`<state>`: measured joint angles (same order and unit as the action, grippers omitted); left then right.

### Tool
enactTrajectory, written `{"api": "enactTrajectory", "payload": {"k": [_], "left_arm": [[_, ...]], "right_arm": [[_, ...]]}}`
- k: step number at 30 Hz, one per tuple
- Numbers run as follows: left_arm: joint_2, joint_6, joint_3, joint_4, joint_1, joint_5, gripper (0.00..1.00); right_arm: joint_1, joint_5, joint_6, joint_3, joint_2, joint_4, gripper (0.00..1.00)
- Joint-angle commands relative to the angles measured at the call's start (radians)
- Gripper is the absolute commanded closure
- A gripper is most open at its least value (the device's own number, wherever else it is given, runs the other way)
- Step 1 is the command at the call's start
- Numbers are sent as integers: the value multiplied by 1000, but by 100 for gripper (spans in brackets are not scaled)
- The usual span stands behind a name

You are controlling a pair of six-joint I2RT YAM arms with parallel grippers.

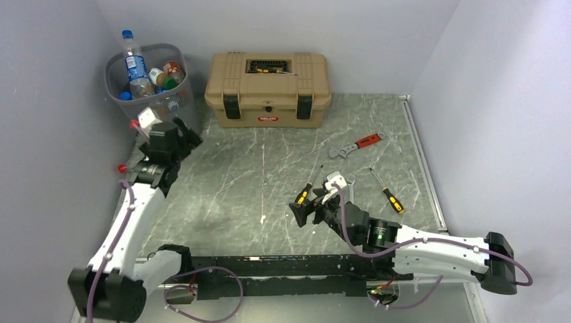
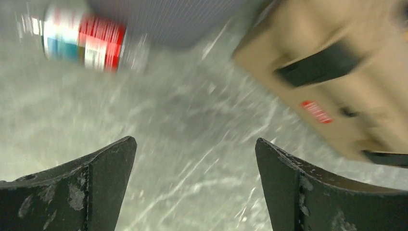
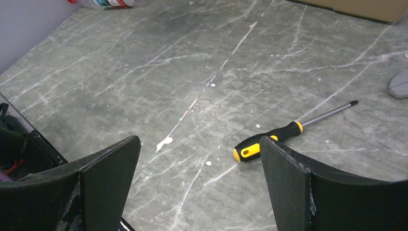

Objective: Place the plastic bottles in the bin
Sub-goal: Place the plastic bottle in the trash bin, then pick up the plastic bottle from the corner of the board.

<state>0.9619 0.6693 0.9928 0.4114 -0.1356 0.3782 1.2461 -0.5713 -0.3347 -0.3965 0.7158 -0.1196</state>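
We judge the job mostly done: several bottles (image 1: 138, 67) stand in the bin (image 1: 172, 101) at the counter's (image 1: 256, 175) far left corner. At least two look left to do. A labelled bottle (image 2: 84, 41) lies at the bin's foot, and a red cap (image 1: 122, 168) pokes out beside the left arm. The left tool (image 2: 195, 144) and right tool (image 3: 199, 144) gape wide, released, holding nothing. Only the overhead view shows the bin's contents. The left wrist view shows that bottle's red-and-white label. The right wrist view mainly shows a screwdriver (image 3: 269, 139).

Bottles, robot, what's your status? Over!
Left gripper open, right gripper open, both empty. Bin part full; a red-label bottle lies beside it. Toolbox close, not blocking.
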Motion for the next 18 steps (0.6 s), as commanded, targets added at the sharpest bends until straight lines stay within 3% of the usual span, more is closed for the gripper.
{"api": "enactTrajectory", "payload": {"k": [1, 5, 12, 15, 18], "left_arm": [[66, 378, -136, 184, 71, -60, 0], [-5, 551, -347, -3, 234, -186, 1], [-254, 619, -629, -374, 277, -5, 1], [-230, 608, -652, -431, 315, 81, 3], [-145, 659, -659, -478, 397, 43, 2]], "right_arm": [[-2, -12, -34, -35, 22, -8, 1], [-1, 43, -76, -53, 49, 36, 2], [0, 59, -108, -24, 48, 41, 3], [1, 65, -115, -16, 49, 47, 3], [1, 75, -118, -11, 54, 50, 3]]}}
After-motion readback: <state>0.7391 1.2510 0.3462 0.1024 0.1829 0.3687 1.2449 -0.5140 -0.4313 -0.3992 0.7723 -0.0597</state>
